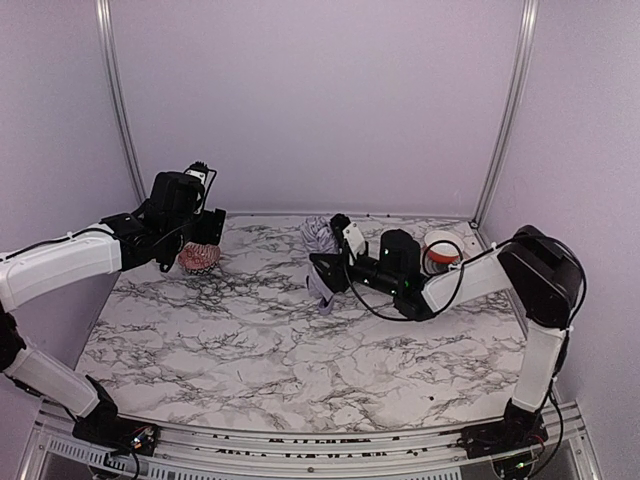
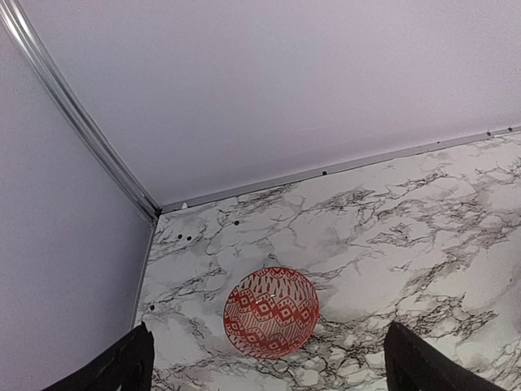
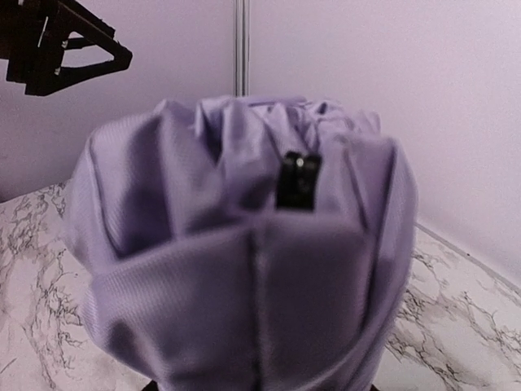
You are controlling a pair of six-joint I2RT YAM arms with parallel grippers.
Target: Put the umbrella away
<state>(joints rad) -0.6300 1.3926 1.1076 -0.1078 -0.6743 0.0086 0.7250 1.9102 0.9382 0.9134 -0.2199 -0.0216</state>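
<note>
The umbrella (image 3: 244, 269), folded, sits clamped in the right hand (image 1: 330, 272), while the left hand (image 1: 207, 238) hangs wide open above a red patterned bowl (image 2: 271, 313).

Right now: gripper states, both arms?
Left gripper: open, holding nothing.
Right gripper: closed on the umbrella.

L pincer (image 1: 207, 232) wide apart, raised; R pincer (image 1: 323, 268) gripping, raised too

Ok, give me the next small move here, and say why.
Probably swing the open left gripper across toward the umbrella to help tidy it: the right gripper grips the loosely bunched fabric alone, while the left one hangs far off above the red bowl.
</note>
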